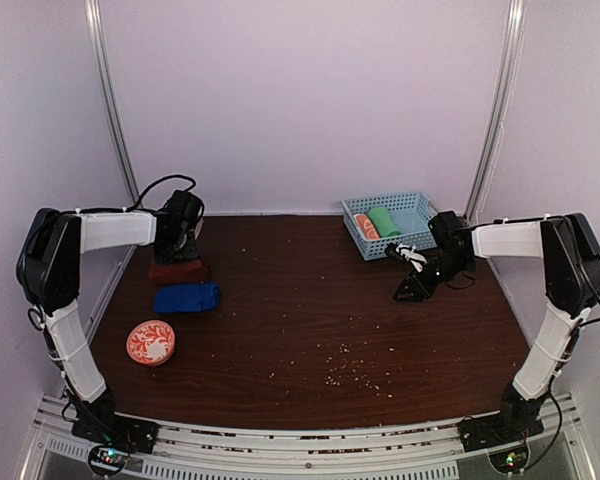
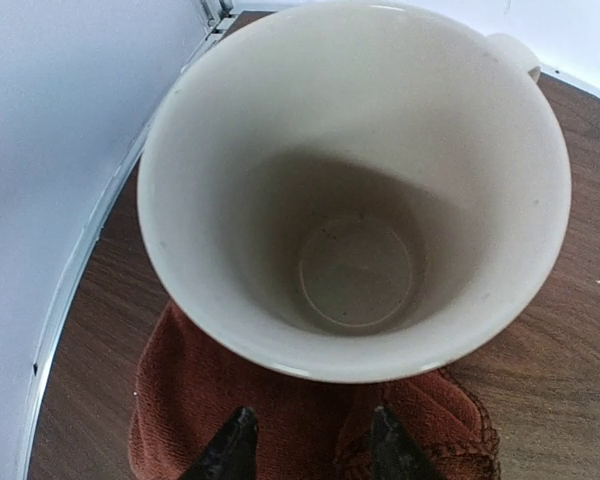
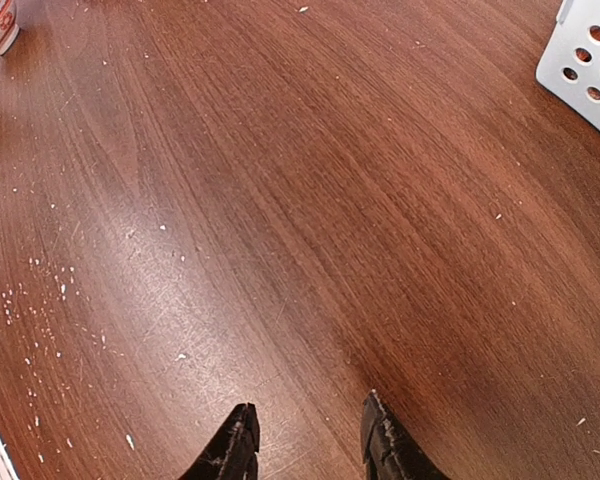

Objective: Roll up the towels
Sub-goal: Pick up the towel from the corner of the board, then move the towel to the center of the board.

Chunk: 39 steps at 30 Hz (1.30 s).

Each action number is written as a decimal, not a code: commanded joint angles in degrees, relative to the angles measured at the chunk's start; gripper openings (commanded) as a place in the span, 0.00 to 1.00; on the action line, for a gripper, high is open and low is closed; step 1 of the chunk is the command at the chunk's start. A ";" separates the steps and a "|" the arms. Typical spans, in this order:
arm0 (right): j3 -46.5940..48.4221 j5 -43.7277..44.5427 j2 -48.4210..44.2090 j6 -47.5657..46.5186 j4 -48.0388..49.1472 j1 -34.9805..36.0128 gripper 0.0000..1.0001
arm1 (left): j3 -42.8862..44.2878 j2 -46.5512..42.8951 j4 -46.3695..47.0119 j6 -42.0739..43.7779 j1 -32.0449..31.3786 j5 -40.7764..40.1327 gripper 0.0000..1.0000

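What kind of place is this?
Probably a robot lab test booth: white walls enclose a wooden table, the left arm and right arm are bolted to a metal rail at its edge, and a blue basket holds rolled towels.

Cream mug, orange bowl and blue basket stand apart.

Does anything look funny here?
Yes. A cream cup seems to sit on the brown towel, but it really stands on the table just behind it. Pale crumbs are scattered over the table.
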 commanded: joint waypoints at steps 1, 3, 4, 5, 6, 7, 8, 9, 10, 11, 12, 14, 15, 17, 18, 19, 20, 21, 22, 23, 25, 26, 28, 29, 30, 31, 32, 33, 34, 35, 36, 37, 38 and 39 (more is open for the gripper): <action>1.65 -0.92 1.20 -1.20 -1.48 0.22 0.36 | -0.23 -1.78 2.96 -1.47 0.19 2.46 0.38; 1.76 -1.17 1.54 -1.40 -1.88 0.35 0.36 | -1.43 -3.16 4.05 -1.84 0.17 3.53 0.38; 1.91 -1.18 1.69 -1.54 -2.04 0.47 0.36 | -1.85 -3.51 4.53 -1.66 0.17 4.06 0.40; 1.99 -1.18 1.84 -1.66 -2.22 0.62 0.36 | -2.03 -3.36 4.77 -1.42 0.18 4.48 0.44; 2.21 -1.16 1.99 -1.75 -2.32 0.74 0.36 | -1.70 -2.72 4.66 -0.87 0.24 4.58 0.48; 2.34 -1.10 2.20 -1.77 -2.52 0.83 0.36 | -1.08 -1.87 4.05 -0.52 0.24 4.36 0.52; 2.49 -1.09 2.31 -1.82 -2.58 0.93 0.36 | -0.41 -0.99 3.28 -0.09 0.20 3.96 0.55; 2.54 -1.09 2.41 -1.86 -2.74 1.08 0.36 | 0.14 -0.31 2.76 0.16 0.22 3.68 0.55; 2.54 -1.00 2.48 -1.80 -2.79 1.22 0.37 | 0.40 0.17 2.60 0.35 0.21 3.31 0.55; 2.55 -1.00 2.62 -1.93 -2.90 1.28 0.37 | 0.59 0.52 2.71 0.54 0.22 3.06 0.54; 2.55 -0.94 2.66 -1.96 -2.87 1.36 0.37 | 0.72 0.73 3.03 0.86 0.25 3.00 0.53; 2.54 -0.79 2.93 -2.00 -2.99 1.47 0.37 | 0.88 0.98 3.50 0.97 0.25 2.96 0.48; 2.57 -0.66 3.01 -1.96 -2.96 1.45 0.37 | 0.97 1.14 3.82 1.22 0.29 2.87 0.45; 2.71 -0.57 3.43 -1.95 -3.07 1.52 0.37 | 1.29 1.65 4.05 1.68 0.31 2.22 0.37; 2.74 -0.47 3.52 -1.97 -3.18 1.60 0.37 | 1.48 1.91 4.02 1.92 0.26 1.98 0.28; 2.88 -0.43 3.68 -2.00 -3.25 1.64 0.37 | 1.74 2.07 3.80 2.09 0.26 1.72 0.21; 2.89 -0.31 3.78 -1.96 -3.28 1.73 0.37 | 2.10 1.90 3.19 2.11 0.27 1.52 0.12; 2.90 -0.18 3.86 -1.96 -3.35 1.81 0.37 | 2.56 1.31 1.96 1.98 0.26 0.99 0.00; 2.90 -0.03 3.87 -2.02 -3.37 1.91 0.37 | 2.68 0.17 0.82 1.47 0.28 0.27 0.00; 2.83 0.03 3.83 -2.08 -3.37 1.99 0.37 | 2.39 -1.63 -0.17 1.14 0.26 -0.34 0.00; 2.79 0.21 3.74 -2.13 -3.37 2.00 0.37 | 2.16 -6.72 -1.87 1.15 0.26 -1.76 0.00; 2.81 0.38 3.82 -2.21 -3.37 2.07 0.37 | 2.38 -9.55 -2.76 1.59 0.30 -2.34 0.00; 3.04 0.49 4.05 -2.28 -3.52 2.08 0.37 | 4.81 -15.17 -4.96 3.67 0.19 -2.80 0.00; 3.19 0.45 4.21 -2.30 -3.64 2.17 0.37 | 6.54 -17.82 -5.19 5.37 0.09 -2.79 0.00; 3.36 0.49 4.37 -2.41 -3.76 2.29 0.37 | 8.30 -20.53 -5.05 7.27 0.05 -2.57 0.00; 3.53 0.48 4.64 -2.39 -3.88 2.53 0.37 | 10.09 -22.72 -3.48 9.99 -0.02 -1.34 0.00; 3.70 0.45 4.80 -2.44 -4.02 2.71 0.37 | 12.75 -24.76 -1.71 13.99 -0.15 0.91 0.00; 3.83 0.29 4.97 -2.40 -4.20 2.97 0.37 | 15.12 -26.32 -0.08 16.91 -0.35 3.76 0.00; 4.05 0.06 5.15 -2.39 -4.39 3.23 0.37 | 17.54 -27.54 1.41 19.30 -1.01 6.12 0.00; 4.24 -0.15 5.30 -2.22 -4.46 3.47 0.37 | 20.55 -27.86 3.02 21.88 -1.94 8.69 0.00; 4.29 -0.35 5.31 -1.43 -4.19 3.74 0.37 | 23.52 -27.82 4.67 25.16 -4.03 12.53 0.00; 4.37 -0.80 5.25 -0.71 -3.87 3.90 0.37 | 27.32 -27.42 6.05 29.38 -6.89 16.99 0.00; 4.62 -1.60 5.11 -0.31 -3.93 3.95 0.36 | 31.16 -26.66 7.09 34.43 -10.98 20.24 0.00; 5.10 -2.86 4.95 0.16 -4.21 3.92 0.36 | 34.36 -25.75 8.04 38.33 -15.70 22.21 0.00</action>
